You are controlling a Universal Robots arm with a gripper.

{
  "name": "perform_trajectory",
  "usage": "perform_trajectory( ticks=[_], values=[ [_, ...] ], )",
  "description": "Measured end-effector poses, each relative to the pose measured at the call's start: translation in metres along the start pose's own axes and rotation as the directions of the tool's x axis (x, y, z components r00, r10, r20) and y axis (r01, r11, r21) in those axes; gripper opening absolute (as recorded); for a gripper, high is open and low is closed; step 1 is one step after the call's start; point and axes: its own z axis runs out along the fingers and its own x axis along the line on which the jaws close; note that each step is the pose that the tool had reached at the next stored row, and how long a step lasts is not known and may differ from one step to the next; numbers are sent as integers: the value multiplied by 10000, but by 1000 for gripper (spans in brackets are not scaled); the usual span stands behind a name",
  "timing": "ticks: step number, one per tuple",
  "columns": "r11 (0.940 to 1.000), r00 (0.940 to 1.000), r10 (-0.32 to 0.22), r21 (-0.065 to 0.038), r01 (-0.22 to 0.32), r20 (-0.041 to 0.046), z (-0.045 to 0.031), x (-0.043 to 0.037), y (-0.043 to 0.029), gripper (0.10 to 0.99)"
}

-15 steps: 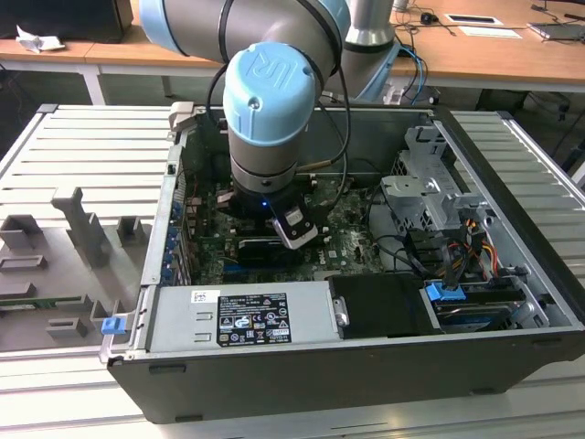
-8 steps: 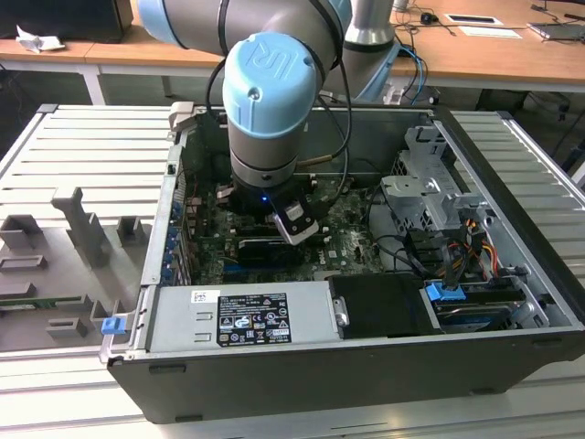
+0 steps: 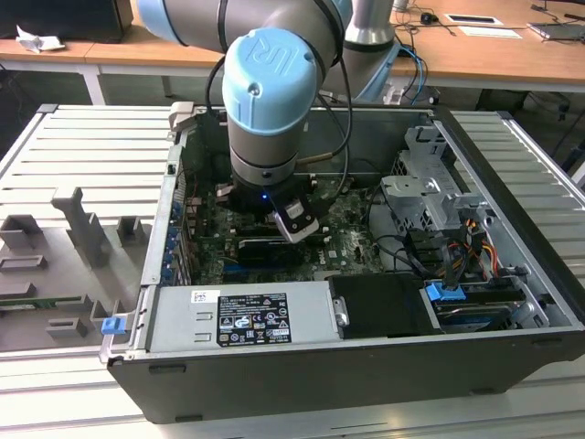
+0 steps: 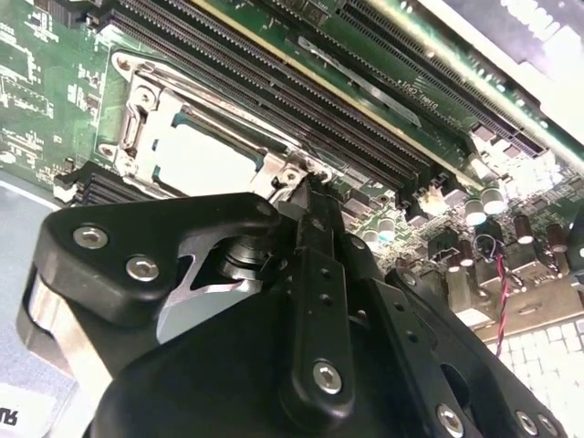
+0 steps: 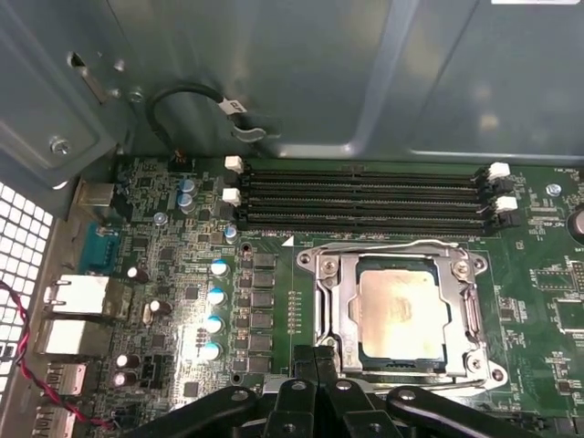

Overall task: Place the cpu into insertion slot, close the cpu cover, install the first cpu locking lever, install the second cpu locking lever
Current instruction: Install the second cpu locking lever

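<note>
Black metal linkages of the gripper [image 5: 315, 360] crowd the lower middle of the first wrist view, the two fingers pressed side by side with no gap and nothing caught between them; their tips sit right at the near edge of the socket. In the second wrist view the same gripper [image 4: 306, 182] comes up from the lower half of the frame, its tip touching or just short of a small silvery tab at the socket's corner, though I cannot tell whether it truly bears on it.

Just beyond the tips lies the cpu [image 5: 401, 313], a small flat square chip with a pale silvery-beige face, seated in the insertion slot [image 5: 474, 315], the square dark socket with a silvery rim on the green circuit board [image 5: 274, 301]. The cpu cover [image 5: 336, 301], a thin silvery plate with a square window, appears to lie closed around the chip. A thin wire lever [image 5: 383, 246] runs along the socket's far edge beside the long black memory slots [image 5: 365, 196].

So placing and covering look done; whether either lever is latched I cannot say. In the exterior view the arm reaches down into the open grey computer case [image 3: 512, 229] at frame centre
</note>
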Motion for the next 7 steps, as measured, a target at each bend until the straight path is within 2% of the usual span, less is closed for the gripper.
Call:
perform_trajectory(
  ticks=[7],
  values=[
    [10000,10000,-1,-4,1,2,-47,-1,20,106]
  ],
)
